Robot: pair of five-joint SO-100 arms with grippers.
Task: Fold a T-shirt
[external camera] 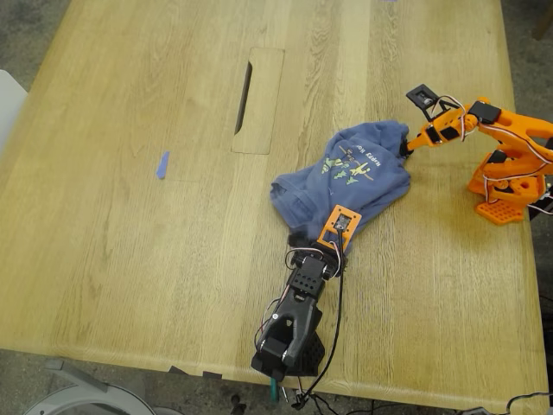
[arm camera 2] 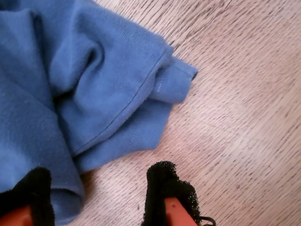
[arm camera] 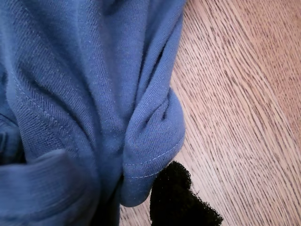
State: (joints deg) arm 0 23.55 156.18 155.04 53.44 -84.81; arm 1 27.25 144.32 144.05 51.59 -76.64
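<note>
Wooden table, the T-shirt bunched, unfolded.
First gripper pinches a hem; second gripper spread around an edge; folding remains.

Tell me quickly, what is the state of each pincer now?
My first gripper: cannot be told; T-shirt cloth bunches at its pincer.
My second gripper: open, shirt edge between its fingertips.

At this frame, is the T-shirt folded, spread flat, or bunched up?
Bunched up. The T-shirt lies in a crumpled heap on the wooden table, with loose folds and rolled hems showing in both wrist views; no neat fold.
</note>
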